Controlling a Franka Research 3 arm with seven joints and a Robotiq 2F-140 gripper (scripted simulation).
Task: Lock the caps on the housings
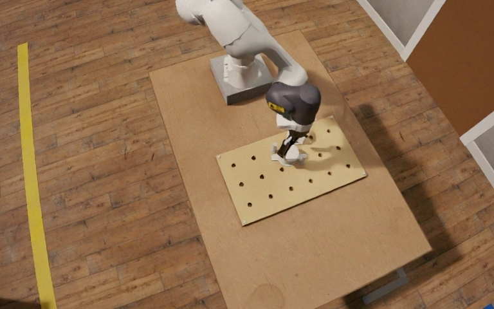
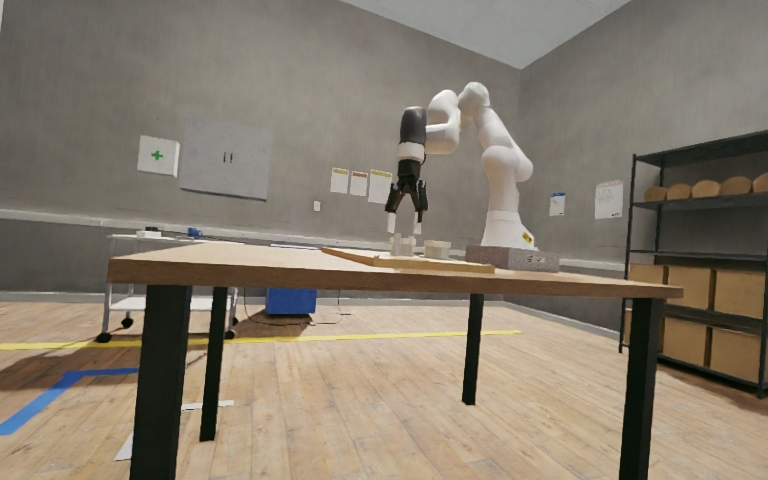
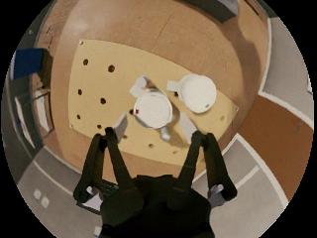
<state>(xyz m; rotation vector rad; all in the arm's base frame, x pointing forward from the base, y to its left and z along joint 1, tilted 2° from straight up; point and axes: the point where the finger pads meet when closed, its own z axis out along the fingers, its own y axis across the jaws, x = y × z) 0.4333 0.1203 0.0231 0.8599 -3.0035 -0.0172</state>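
Currently my claw (image 1: 285, 150) (image 2: 404, 226) (image 3: 154, 118) is spread, nothing pinched, pads above the left cap (image 1: 291, 152) (image 2: 408, 241) (image 3: 154, 110), one to either side. That straddle suits a turning grip around the rim, or backing off one; can't say which.

Left cap sits on its upright housing, on the pegboard (image 1: 255, 189) (image 2: 433, 263) (image 3: 94, 114). Red mark (image 3: 137, 111) shows at its edge; I'd guess not locked. Two posts flank that housing, likely stops or bracing against spin. They could foul my fingers if I swing wide.

Right cap (image 2: 437, 244) (image 3: 198, 93) is on the other upright housing, just beside, with a green mark (image 3: 207, 105). Probably locked, my read only.

Next, if left is still loose: down level, close on the rim, clockwise to the stop, no sideways load so the housing stays standing.
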